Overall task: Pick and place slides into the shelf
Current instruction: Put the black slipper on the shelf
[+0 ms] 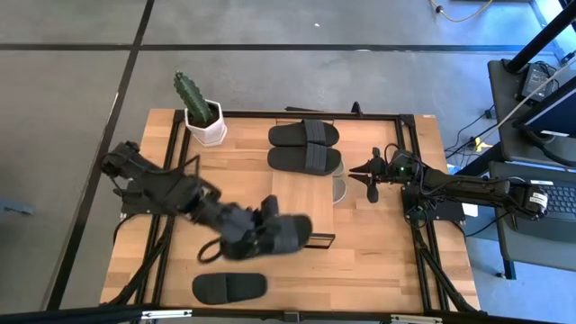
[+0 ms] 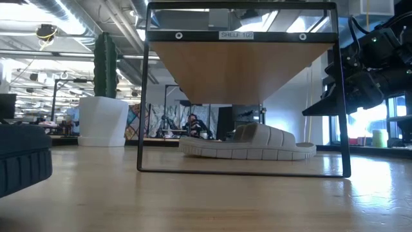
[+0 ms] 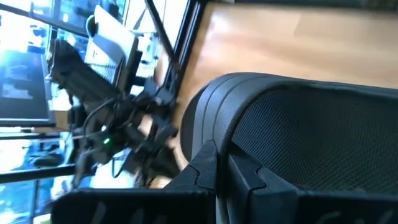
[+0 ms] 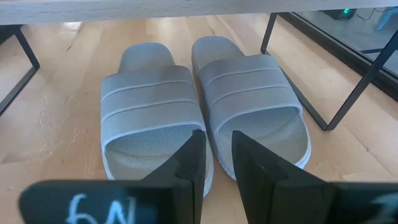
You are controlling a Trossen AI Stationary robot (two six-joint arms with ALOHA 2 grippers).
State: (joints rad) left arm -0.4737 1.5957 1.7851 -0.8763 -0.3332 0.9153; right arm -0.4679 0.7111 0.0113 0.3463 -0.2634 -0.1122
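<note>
left gripper (image 1: 270,229), low in the middle of the high view, is clamped on a black slide (image 1: 290,232), its fingers (image 3: 208,168) pinching the strap edge in the left wrist view, with the slide just left of the shelf's front foot. right gripper (image 1: 371,175) sits right of centre in the high view, beside the right end of the shelf (image 1: 355,180); its fingers (image 4: 193,158) stand slightly apart with nothing between them, pointing at the two beige slides (image 4: 152,115) that lie side by side, touching, on the table under the plank. in the low view one beige slide (image 2: 248,145) shows at centre beneath the shelf top (image 2: 241,64). two more black slides (image 1: 304,146) lie side by side on top of the shelf, upper middle of the high view. another black slide (image 1: 229,287) lies on the table (image 1: 378,261) near the bottom edge, left of centre. potted cactus (image 1: 200,112) stands at the upper left corner of the table.
</note>
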